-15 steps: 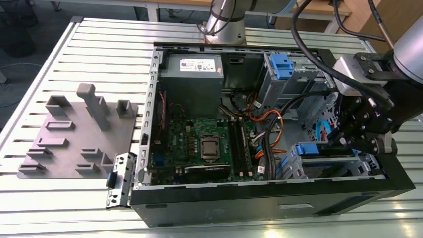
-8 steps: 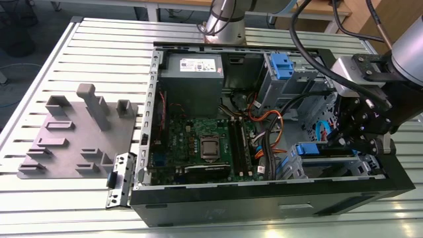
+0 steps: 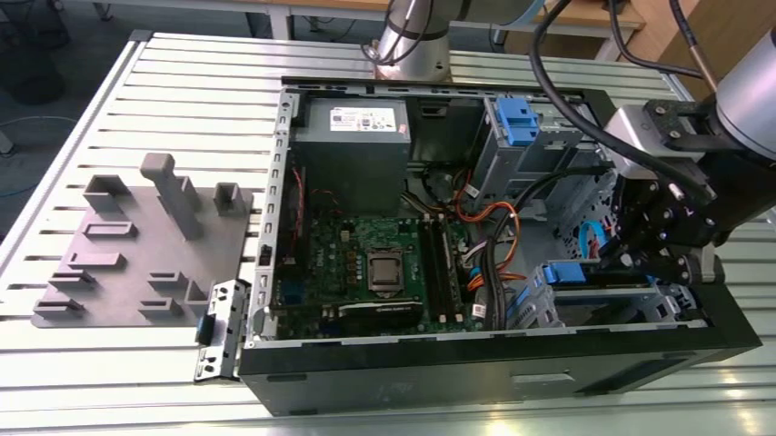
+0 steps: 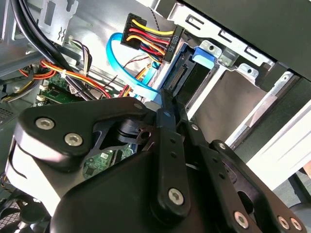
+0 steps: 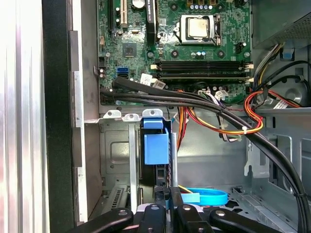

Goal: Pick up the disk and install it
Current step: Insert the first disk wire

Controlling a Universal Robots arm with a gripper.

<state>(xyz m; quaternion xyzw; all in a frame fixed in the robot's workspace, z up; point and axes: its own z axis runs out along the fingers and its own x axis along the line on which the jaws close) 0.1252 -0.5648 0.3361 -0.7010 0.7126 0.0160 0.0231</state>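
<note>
The open computer case (image 3: 485, 363) lies on its side on the slatted metal counter (image 3: 170, 82), and the arm reaches into its drive-bay corner at the exterior view's right. The pincer (image 3: 661, 245) hangs just above the lower drive cage (image 3: 612, 300), where the disk (image 5: 156, 145) stands on edge in its slot, its blue carrier frame and pull tab facing outward between the cage's metal rails. In the first wrist view the pincer's (image 5: 167, 199) thin fingertips (image 5: 160, 191) sit close together at the disk's outer edge, apparently clamping or pressing on it, though whether they truly grip it cannot be told for certain. Judged from this, the pick-up is done and the disk is largely seated in the cage; what seems left is final seating and release. In the second wrist view the power connector (image 4: 148, 39) with its coloured wires and the blue data cable (image 4: 129, 73) sit beside the disk, away from the motherboard (image 5: 194, 43).
</note>
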